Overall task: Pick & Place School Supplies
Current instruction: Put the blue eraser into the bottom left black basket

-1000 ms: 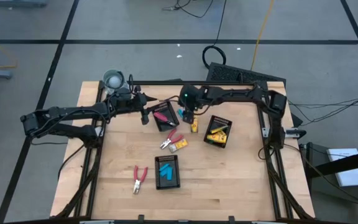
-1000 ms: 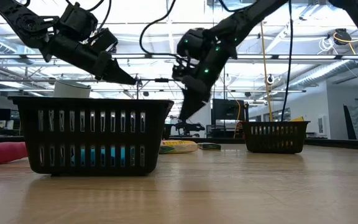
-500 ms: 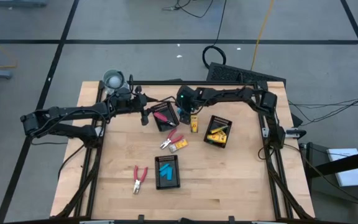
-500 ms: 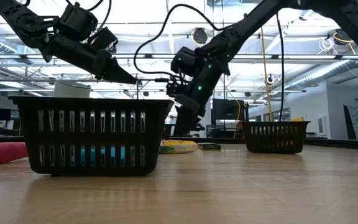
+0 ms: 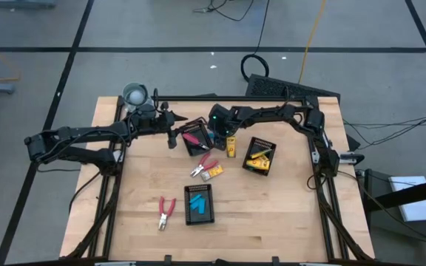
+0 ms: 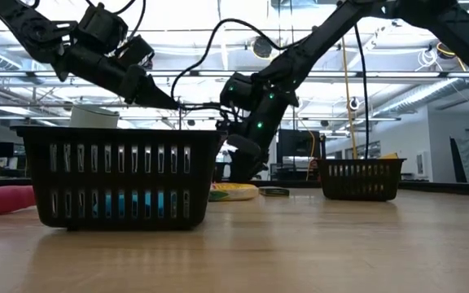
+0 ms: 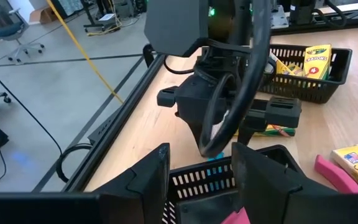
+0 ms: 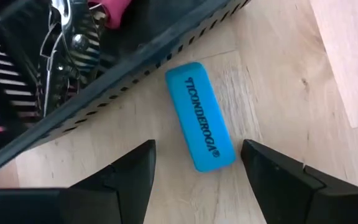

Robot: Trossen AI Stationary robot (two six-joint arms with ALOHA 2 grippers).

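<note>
My right gripper (image 8: 197,152) is open and hangs low over a light-blue oblong eraser (image 8: 201,132) that lies flat on the table beside a black slotted tray (image 8: 135,56). Its fingers stand on either side of the eraser without touching it. In the high view this gripper (image 5: 217,136) is at the right side of that tray (image 5: 197,140), which holds red-handled pliers (image 5: 193,136). My left gripper (image 5: 173,140) is open and hovers at the tray's left side. The left wrist view shows its fingers (image 7: 157,165) above the tray rim, facing the right gripper.
A yellow block (image 5: 231,150) lies right of the right gripper. Pliers (image 5: 204,164) and another yellow block (image 5: 213,174) are mid-table. A tray with yellow boxes (image 5: 259,155) sits right, a tray with blue pieces (image 5: 199,205) near, with loose pliers (image 5: 166,212) beside it. A grey-white cup (image 5: 134,94) stands far left.
My right gripper has come down toward the table and shifted slightly toward the left, closer to the tray with pliers, tipping its fingers downward over the eraser. The left arm has kept still.
</note>
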